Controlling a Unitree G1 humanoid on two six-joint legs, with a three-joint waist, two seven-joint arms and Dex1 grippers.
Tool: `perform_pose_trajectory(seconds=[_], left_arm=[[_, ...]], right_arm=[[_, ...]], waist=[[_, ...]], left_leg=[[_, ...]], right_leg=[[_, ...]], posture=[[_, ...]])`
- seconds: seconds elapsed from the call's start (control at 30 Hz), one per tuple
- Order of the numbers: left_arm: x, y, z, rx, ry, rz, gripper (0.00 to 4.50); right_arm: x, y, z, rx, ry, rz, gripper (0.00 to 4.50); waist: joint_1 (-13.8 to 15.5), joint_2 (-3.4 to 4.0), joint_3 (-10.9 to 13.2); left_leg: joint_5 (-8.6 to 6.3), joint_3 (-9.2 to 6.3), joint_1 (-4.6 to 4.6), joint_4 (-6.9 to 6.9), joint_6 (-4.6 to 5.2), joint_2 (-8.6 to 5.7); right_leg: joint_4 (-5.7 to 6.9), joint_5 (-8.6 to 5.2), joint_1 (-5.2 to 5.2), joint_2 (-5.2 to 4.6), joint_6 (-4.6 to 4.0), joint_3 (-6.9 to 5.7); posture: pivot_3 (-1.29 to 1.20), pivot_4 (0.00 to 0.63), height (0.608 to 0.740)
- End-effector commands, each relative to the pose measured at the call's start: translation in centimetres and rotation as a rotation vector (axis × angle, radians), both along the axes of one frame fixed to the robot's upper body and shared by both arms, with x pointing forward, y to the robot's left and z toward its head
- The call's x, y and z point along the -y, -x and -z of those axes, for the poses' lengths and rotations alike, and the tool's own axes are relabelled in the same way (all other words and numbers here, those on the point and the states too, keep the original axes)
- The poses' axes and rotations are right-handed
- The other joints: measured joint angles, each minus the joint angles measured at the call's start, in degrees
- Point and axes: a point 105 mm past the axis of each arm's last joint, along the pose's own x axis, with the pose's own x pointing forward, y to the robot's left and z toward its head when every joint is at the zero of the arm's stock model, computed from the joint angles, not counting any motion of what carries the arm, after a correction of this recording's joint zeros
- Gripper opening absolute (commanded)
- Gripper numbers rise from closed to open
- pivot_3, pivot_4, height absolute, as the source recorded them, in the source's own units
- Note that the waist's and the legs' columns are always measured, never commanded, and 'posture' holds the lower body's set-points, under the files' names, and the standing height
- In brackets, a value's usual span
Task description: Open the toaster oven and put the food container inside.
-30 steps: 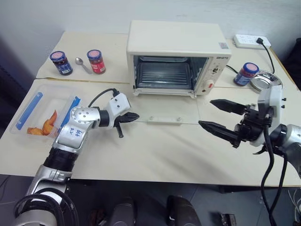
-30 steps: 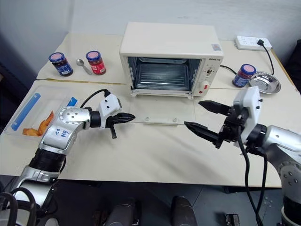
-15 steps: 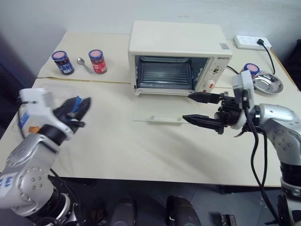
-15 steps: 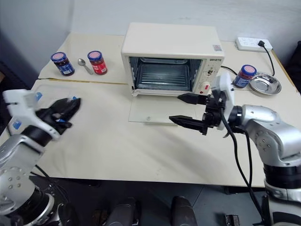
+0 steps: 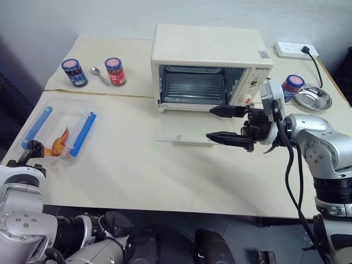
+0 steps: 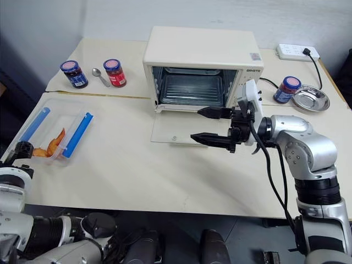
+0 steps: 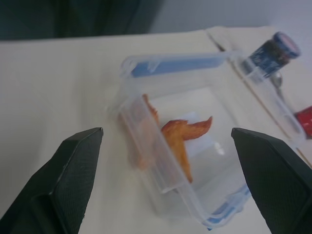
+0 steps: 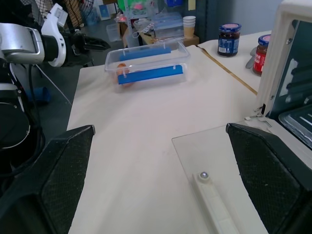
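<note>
Swung left, the left tool (image 7: 161, 180) gapes empty just before the food container (image 7: 195, 146).

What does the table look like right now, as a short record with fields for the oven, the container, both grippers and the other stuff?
toaster oven: door dropped flat on the table, cavity empty
food container: on the table at the robot's left, apart from the oven, orange-brown food inside
left gripper: open, facing the container's near end, not touching it
right gripper: open, empty, above the lowered door, pointing toward the robot's left
other items: two jars and a spoon behind the container; third jar, metal dish, power strip right of the oven
</note>
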Motion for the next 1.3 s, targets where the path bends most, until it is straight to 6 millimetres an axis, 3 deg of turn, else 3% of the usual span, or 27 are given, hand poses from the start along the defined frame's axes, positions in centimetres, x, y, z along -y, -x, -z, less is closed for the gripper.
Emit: perform_pose_trajectory(seconds=[0.03,0.23,0.33,0.7,0.97,1.13,1.3], left_arm=[[-0.7,-0.4,0.5,-0.019,0.061,-0.037,4.47],[-1.8,-1.8,1.7,-0.06,0.139,-0.044,4.47],[-3.1,-1.6,2.9,-0.105,0.189,-0.1,3.96],[-3.8,-2.5,2.7,-0.185,0.11,-0.038,0.99],[-2.6,-4.1,0.8,-0.24,-0.104,0.252,0.99],[0.7,-5.3,-0.8,-0.194,-0.272,0.6,0.99],[4.6,-5.3,-2.6,-0.152,-0.384,0.961,0.99]], right_arm=[[0.4,0.9,-1.2,0.044,-0.024,0.023,4.5],[1.1,1.9,-1.2,0.038,-0.039,0.074,4.5],[1.6,2.1,-1.1,0.032,-0.034,0.11,4.5],[3.1,2.8,-1.2,0.014,-0.021,0.175,4.5],[4.2,3.4,-0.5,-0.05,-0.014,0.198,4.5],[5.2,3.1,0.3,-0.033,0.015,0.274,4.5],[6.2,3.4,1.3,-0.057,0.014,0.317,4.5]], waist=[[-0.02,-0.01,0.0],[-0.02,-0.01,0.01],[-0.02,-0.01,0.01],[-0.14,-0.03,0.0],[-0.2,-0.03,0.0],[-0.15,-0.07,-0.01],[-0.02,-0.07,-0.01]], left_leg=[[0.0,0.0,0.0,0.0,0.0,0.0],[-0.01,0.01,-0.02,-0.05,-0.02,0.02],[-0.02,0.01,-0.01,-0.04,0.0,0.01],[-0.03,0.03,0.07,-0.15,-0.02,0.05],[-0.02,0.03,0.07,-0.22,-0.03,0.04],[-0.03,0.03,0.06,-0.22,-0.02,0.04],[-0.03,-0.04,0.04,-0.2,0.0,0.02]], right_leg=[[0.0,0.0,-0.01,0.0,0.0,0.01],[0.02,0.0,-0.1,0.0,0.0,0.03],[0.01,0.0,-0.1,-0.01,-0.01,0.06],[0.04,0.01,-0.16,0.01,-0.01,0.13],[0.03,0.0,-0.21,0.01,-0.02,0.18],[0.01,0.0,-0.21,0.0,-0.03,0.17],[0.01,0.0,-0.2,-0.05,-0.03,0.19]], posture=[[0.0,0.15,0.74],[0.0,0.15,0.74],[0.0,0.15,0.74],[0.0,0.15,0.74],[0.0,0.15,0.74],[0.0,0.15,0.74],[0.0,0.15,0.74]])
